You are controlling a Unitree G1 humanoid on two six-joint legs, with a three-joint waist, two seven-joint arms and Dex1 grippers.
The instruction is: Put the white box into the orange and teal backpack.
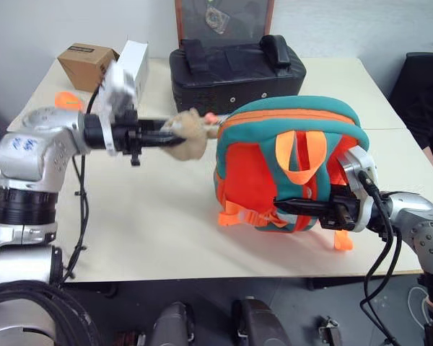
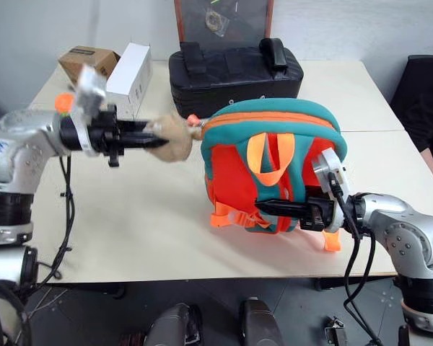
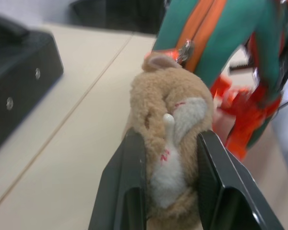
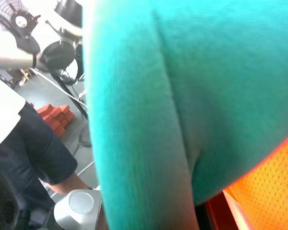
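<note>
**Backpack held by toy and strap, still zipped**

We see a pale, smooth table [image 1: 151, 231] filling the frame, and on it, right of centre, the orange and teal backpack [image 1: 289, 169], soft padded fabric with a rounded top and orange webbing loops. Behind it, at upper centre, sits a boxy black case [image 1: 234, 72]; at upper left, a brown cardboard box [image 1: 86, 63] and a plain white carton [image 1: 133, 63]. We pick out this carton as the white box. Our right gripper [image 1: 299, 207], at lower right, is closed tight on a teal strap. Our left gripper [image 3: 170, 158], at centre left, has its narrow jaws pinching the tan plush toy [image 3: 170, 143], fuzzy and rounded, which hangs by the zipper. We judge this the opening step: next, pull the toy along the zipper line while the right side holds firm.
</note>
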